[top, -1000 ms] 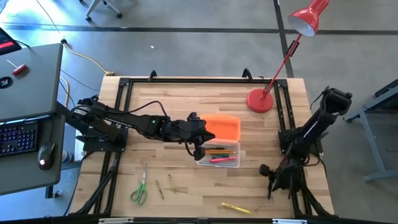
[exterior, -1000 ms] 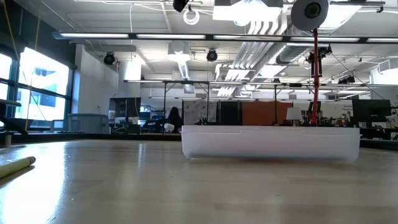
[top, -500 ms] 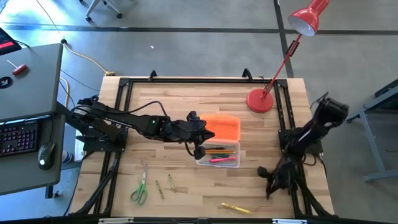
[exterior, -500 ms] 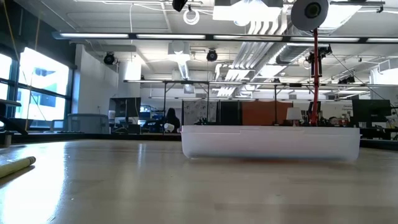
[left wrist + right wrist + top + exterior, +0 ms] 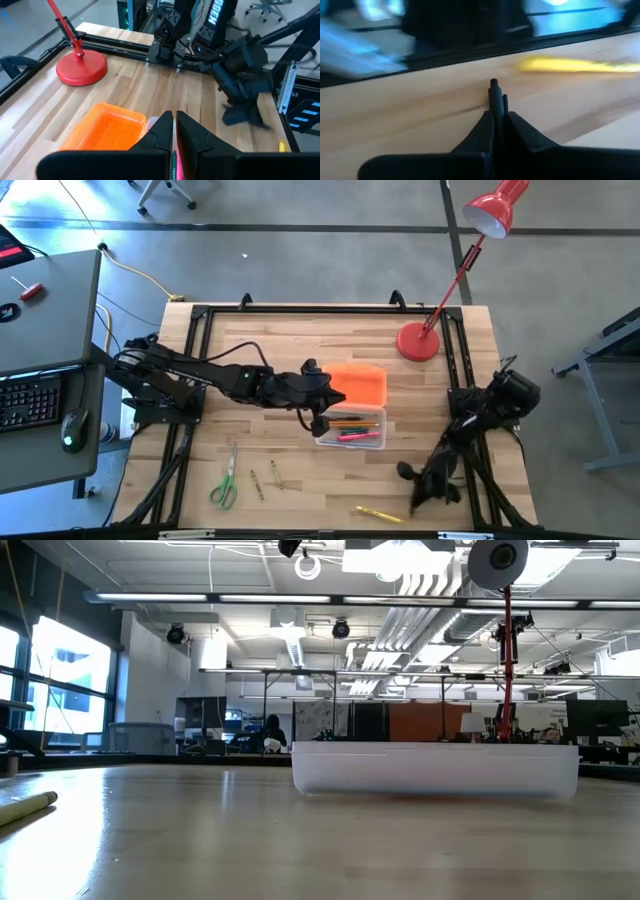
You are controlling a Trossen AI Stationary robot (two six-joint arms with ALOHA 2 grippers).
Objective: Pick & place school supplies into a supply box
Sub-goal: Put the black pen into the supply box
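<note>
While the left gripper [image 5: 322, 423] hung over the supply box [image 5: 352, 428], holding nothing, the right gripper [image 5: 412, 490], low at the near right, was shut on one dark pen [image 5: 494, 94]. Near lay one pair of scissors [image 5: 225, 483], two brown pencils [image 5: 266, 477] and one yellow pen [image 5: 380, 514].

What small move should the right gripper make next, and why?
Probably lift the right gripper straight up a little. It looks closed on a thin dark pen just above the wood, with the yellow pencil lying beyond it. The box is farther away, with the left gripper at its end.
</note>
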